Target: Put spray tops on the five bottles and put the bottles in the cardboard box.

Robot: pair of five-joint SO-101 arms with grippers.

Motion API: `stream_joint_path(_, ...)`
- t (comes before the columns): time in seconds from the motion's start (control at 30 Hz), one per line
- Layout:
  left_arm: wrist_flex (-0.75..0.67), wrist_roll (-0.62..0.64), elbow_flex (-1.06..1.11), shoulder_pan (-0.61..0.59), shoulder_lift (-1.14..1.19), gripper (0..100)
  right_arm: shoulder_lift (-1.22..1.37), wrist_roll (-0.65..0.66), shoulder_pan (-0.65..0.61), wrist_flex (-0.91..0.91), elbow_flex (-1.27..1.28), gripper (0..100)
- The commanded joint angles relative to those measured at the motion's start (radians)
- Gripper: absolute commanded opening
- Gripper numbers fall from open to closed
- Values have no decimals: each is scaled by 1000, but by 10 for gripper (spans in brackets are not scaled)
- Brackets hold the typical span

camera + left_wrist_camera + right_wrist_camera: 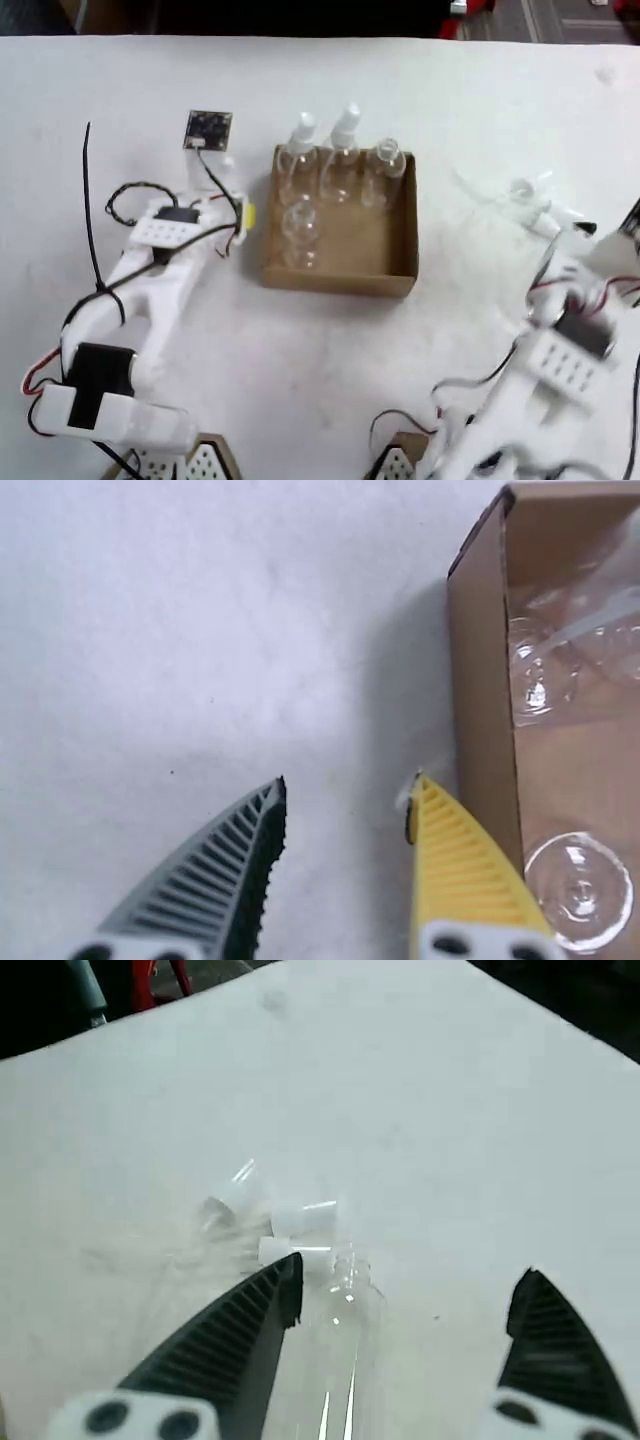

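We see the right hand (410,1280) spread wide, with the fifth bottle (338,1380) lying on the desk (450,1110) between its fingers. The bottle's bare neck points toward the loose spray tops (300,1218) just beyond. We judge that the hand stands this way to take up the bottle for capping. The left hand (345,788) is likewise released and grips nothing. It sits just beside the outer wall of the cardboard box (480,700), perhaps ready to steady it. The box holds four bottles. Two capped bottles (300,150) and an open-necked bottle (386,170) stand in a row along the far wall, and another uncapped bottle (300,228) stands nearer.
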Motion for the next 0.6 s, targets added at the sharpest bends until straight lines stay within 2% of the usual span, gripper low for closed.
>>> stream_joint_path(0.0,-12,-9,-52,4,-4,188,338,15,10,116,-295,297)
stream_joint_path(0.17,-12,-9,-52,5,-4,188,644,15,8,177,-523,297)
stream_joint_path(0.4,-12,-9,-52,7,-4,188,940,11,4,285,-807,297)
stream_joint_path(0.57,-12,-9,-52,7,-4,188,1101,-160,8,334,-953,297)
